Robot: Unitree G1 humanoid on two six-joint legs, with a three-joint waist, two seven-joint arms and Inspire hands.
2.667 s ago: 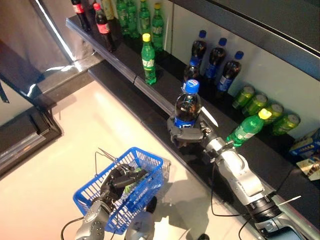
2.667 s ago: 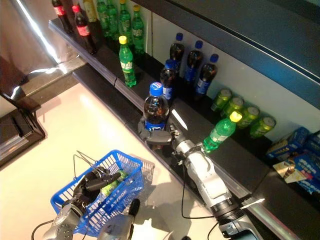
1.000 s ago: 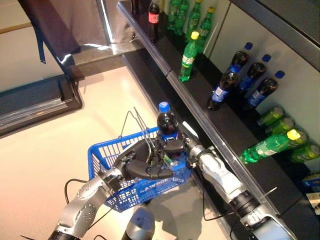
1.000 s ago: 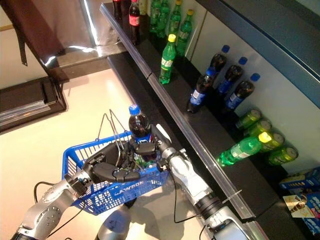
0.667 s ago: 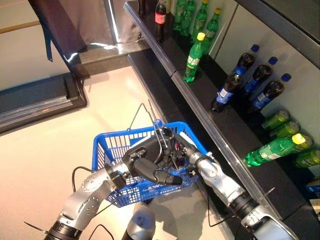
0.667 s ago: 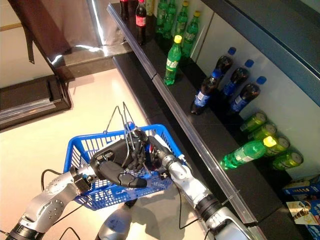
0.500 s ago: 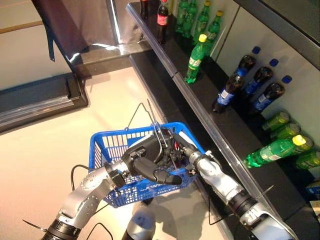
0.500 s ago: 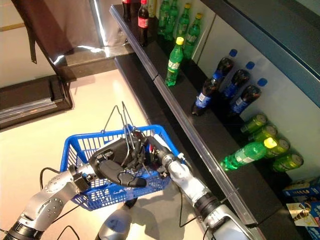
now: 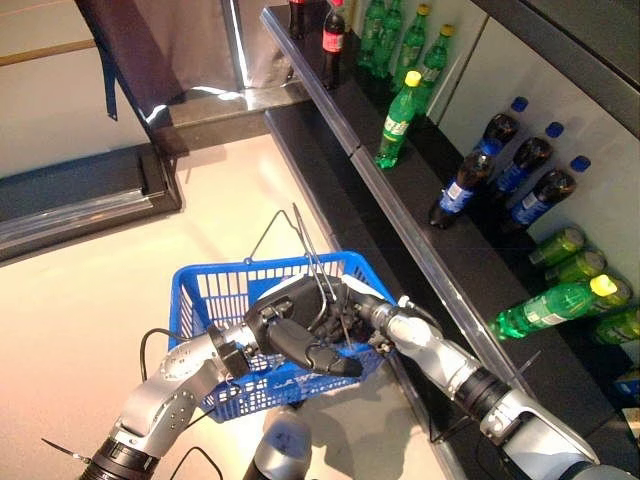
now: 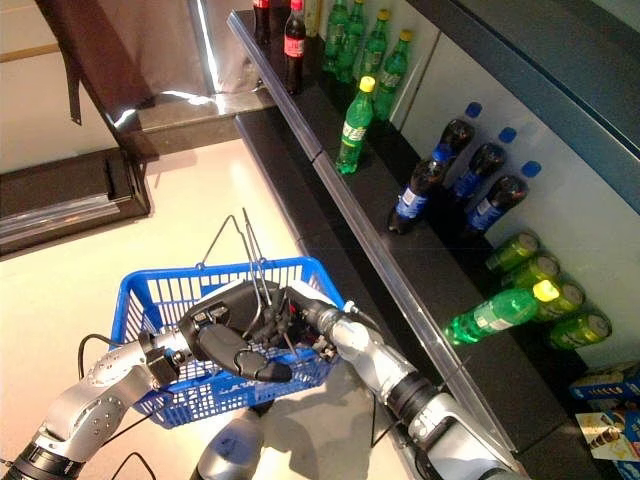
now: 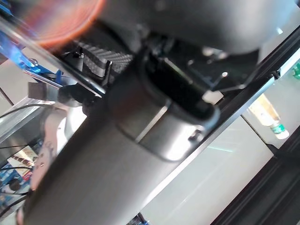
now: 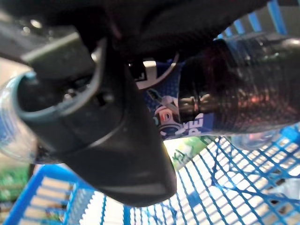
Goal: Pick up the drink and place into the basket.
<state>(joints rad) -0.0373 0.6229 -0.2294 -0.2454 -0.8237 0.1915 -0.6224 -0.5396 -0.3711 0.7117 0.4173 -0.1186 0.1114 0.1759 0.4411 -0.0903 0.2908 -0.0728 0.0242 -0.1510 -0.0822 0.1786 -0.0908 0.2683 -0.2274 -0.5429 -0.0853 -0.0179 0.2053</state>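
Dark plastic bottle [image 12: 234, 89] clasped in right robot hand [image 12: 108, 122] inside blue mesh basket [image 10: 150, 300]; left robot hand [image 10: 235, 345] grips wire handles.

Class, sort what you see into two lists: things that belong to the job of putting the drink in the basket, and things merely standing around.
Job:
cola bottle
blue basket
right hand
left hand

Standing around:
green bottle
cola bottles on shelf
another green bottle

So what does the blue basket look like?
The blue basket looks like plastic, with walls of thin bars and open gaps. Its two thin wire handles stand up. The left hand holds it above the pale floor, and the right hand reaches inside it with a dark drink bottle.
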